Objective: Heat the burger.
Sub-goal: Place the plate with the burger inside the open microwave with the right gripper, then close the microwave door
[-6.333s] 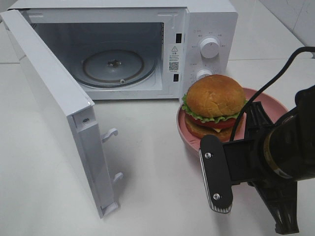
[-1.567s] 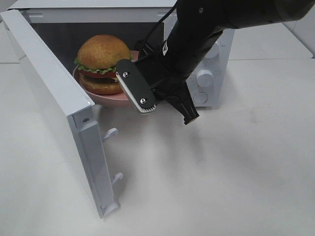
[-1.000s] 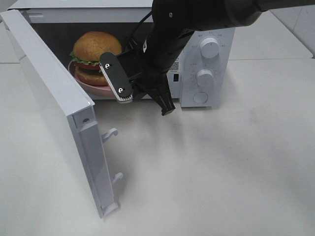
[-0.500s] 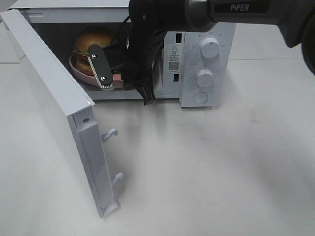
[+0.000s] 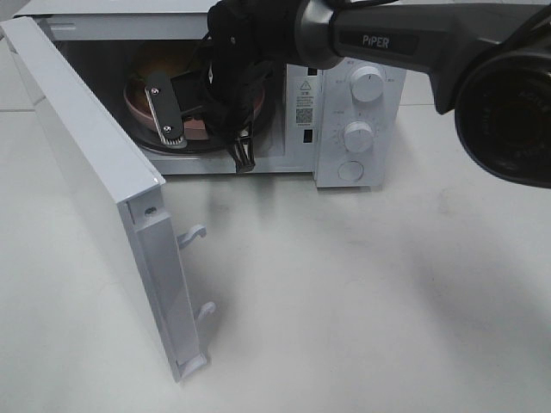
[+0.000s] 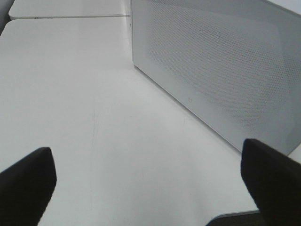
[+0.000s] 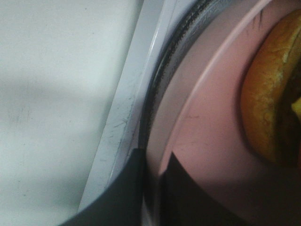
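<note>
1. The desk (image 5: pixel 387 301) carried a white microwave (image 5: pixel 392 129), its door (image 5: pixel 95 198) standing fully open.
2. The right arm (image 5: pixel 448 34) reached into the cavity. The lettering "PiPER" (image 5: pixel 383 40) was legible on its casing.
3. A pink plate (image 5: pixel 138 101) was inside the cavity, over the glass turntable (image 7: pixel 157 89). Whether it was fully seated could not be determined.
4. The burger (image 7: pixel 263 94) sat on that plate, inside the microwave and in shadow.
5. The right hand (image 7: pixel 153 188) was clamped on the plate's near rim. The left hand (image 6: pixel 150 188) hung over the desk beside the door's perforated face, fingers wide apart and empty.
6. Assessment: loading appeared nearly complete. Outstanding were release of the plate, withdrawal of the arm, closing the door and setting the dials (image 5: pixel 368 83).
7. A warning label (image 5: pixel 306 101) bearing a QR code was fixed to the frame. Its characters and the dial markings were too small to read.
</note>
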You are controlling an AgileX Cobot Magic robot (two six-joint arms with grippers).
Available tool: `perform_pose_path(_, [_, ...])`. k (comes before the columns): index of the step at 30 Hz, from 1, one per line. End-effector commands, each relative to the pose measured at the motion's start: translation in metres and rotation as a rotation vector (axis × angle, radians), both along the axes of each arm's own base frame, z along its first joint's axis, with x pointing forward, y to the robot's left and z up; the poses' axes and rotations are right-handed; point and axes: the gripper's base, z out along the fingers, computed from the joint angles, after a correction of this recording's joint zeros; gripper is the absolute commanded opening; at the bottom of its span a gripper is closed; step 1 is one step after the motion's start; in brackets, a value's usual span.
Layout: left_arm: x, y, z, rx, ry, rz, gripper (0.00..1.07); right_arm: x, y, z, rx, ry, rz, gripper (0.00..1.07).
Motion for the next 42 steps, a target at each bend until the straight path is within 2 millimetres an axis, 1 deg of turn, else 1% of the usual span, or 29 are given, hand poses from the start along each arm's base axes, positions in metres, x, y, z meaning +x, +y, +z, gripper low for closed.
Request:
perform_pose_path(1, [-0.002, 0.0, 0.001, -0.009, -0.028, 0.003, 1.0, 0.006, 0.004, 0.014, 0.049, -0.079, 0.007, 0.04])
perform_pose_path(5, [-0.002, 0.0, 0.001, -0.009, -0.028, 0.003, 1.0, 0.01, 0.007, 0.009, 0.059, -0.102, 0.018, 0.06])
perform_pose_path(11, [-0.002, 0.0, 0.001, -0.009, -0.028, 0.003, 1.0, 0.012, 0.01, 0.008, 0.076, -0.126, 0.03, 0.1])
perform_pose_path(13, [-0.002, 0.0, 0.001, -0.009, -0.028, 0.003, 1.0, 0.012, 0.01, 0.009, 0.085, -0.134, 0.033, 0.2])
perform_pose_path(14, [-0.002, 0.0, 0.001, -0.009, -0.028, 0.003, 1.0, 0.012, 0.01, 0.009, 0.085, -0.134, 0.033, 0.2])
perform_pose_path(15, [-0.002, 0.0, 0.001, -0.009, -0.028, 0.003, 1.0, 0.012, 0.01, 0.009, 0.086, -0.134, 0.032, 0.23])
perform_pose_path(16, [-0.002, 0.0, 0.001, -0.009, -0.028, 0.003, 1.0, 0.012, 0.01, 0.009, 0.086, -0.13, 0.03, 0.3])
perform_pose_path(17, [-0.002, 0.0, 0.001, -0.009, -0.028, 0.003, 1.0, 0.012, 0.01, 0.009, 0.086, -0.13, 0.03, 0.3])
perform_pose_path(18, [-0.002, 0.0, 0.001, -0.009, -0.028, 0.003, 1.0, 0.011, 0.01, 0.008, 0.09, -0.118, 0.025, 0.37])
perform_pose_path(19, [-0.002, 0.0, 0.001, -0.009, -0.028, 0.003, 1.0, 0.011, 0.01, 0.008, 0.09, -0.118, 0.025, 0.37])
perform_pose_path(21, [-0.002, 0.0, 0.001, -0.009, -0.028, 0.003, 1.0, 0.01, 0.01, 0.004, 0.096, -0.1, 0.019, 0.46])
perform_pose_path(22, [-0.002, 0.0, 0.001, -0.009, -0.028, 0.003, 1.0, 0.01, 0.01, 0.004, 0.096, -0.1, 0.019, 0.46])
perform_pose_path(23, [-0.002, 0.0, 0.001, -0.009, -0.028, 0.003, 1.0, 0.007, 0.009, 0.004, 0.094, -0.092, 0.018, 0.5])
perform_pose_path(24, [-0.002, 0.0, 0.001, -0.009, -0.028, 0.003, 1.0, 0.007, 0.009, 0.004, 0.094, -0.092, 0.018, 0.5])
perform_pose_path(25, [-0.002, 0.0, 0.001, -0.009, -0.028, 0.003, 1.0, 0.004, 0.006, 0.007, 0.095, -0.092, 0.021, 0.53])
perform_pose_path(27, [-0.002, 0.0, 0.001, -0.01, -0.028, 0.003, 1.0, 0.003, 0.006, 0.008, 0.098, -0.095, 0.023, 0.54])
perform_pose_path(28, [-0.002, 0.0, 0.001, -0.009, -0.028, 0.003, 1.0, 0.0, 0.003, 0.01, 0.1, -0.096, 0.025, 0.56])
perform_pose_path(31, [-0.002, 0.0, 0.001, -0.009, -0.028, 0.003, 1.0, -0.006, -0.001, 0.015, 0.104, -0.099, 0.028, 0.57])
perform_pose_path(37, [-0.002, 0.0, 0.001, -0.009, -0.028, 0.003, 1.0, -0.016, -0.009, 0.02, 0.101, -0.091, 0.031, 0.57])
perform_pose_path(42, [-0.002, 0.0, 0.001, -0.009, -0.028, 0.003, 1.0, -0.031, -0.021, 0.029, 0.095, -0.091, 0.038, 0.57])
